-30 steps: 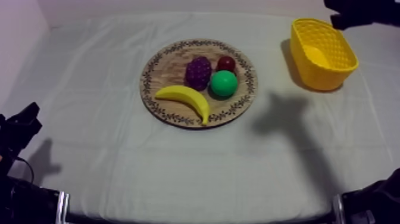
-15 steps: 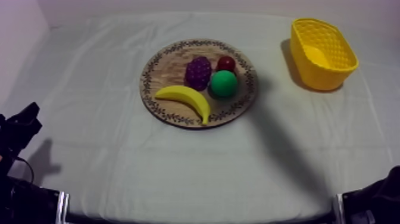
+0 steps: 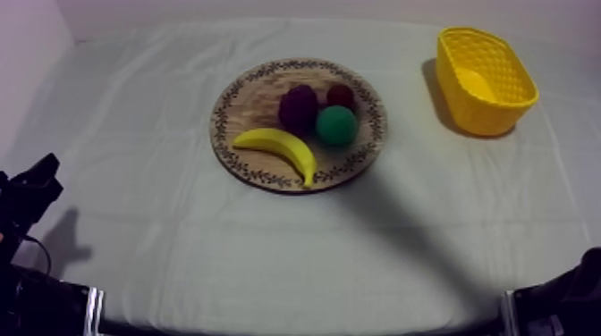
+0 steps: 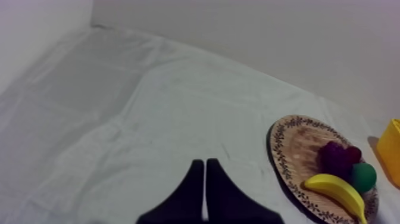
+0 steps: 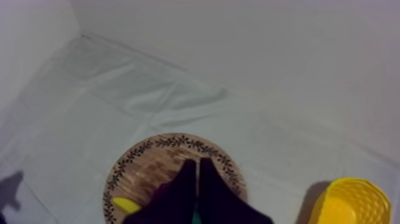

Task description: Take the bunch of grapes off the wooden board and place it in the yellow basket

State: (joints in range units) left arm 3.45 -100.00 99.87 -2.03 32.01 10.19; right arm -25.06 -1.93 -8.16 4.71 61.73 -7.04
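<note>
Showing the cloth-covered bench [image 3: 161, 223] with the round wooden board [image 3: 249, 100] near its middle. On the board lie the bunch of grapes [image 3: 298, 107], a small red fruit [image 3: 340, 94] just beside it, a green fruit [image 3: 336, 126], and a banana [image 3: 277, 147] along the near rim. The yellow basket [image 3: 486, 80] stands well apart from the board, on the right arm's side. Left fingers [image 4: 199, 170]: pressed together into a narrow wedge, grasping nothing, over bare cloth beside the board. Right fingers [image 5: 191, 170]: likewise clenched on nothing, poised above the board. A soft shadow lies across the fruit.
</note>
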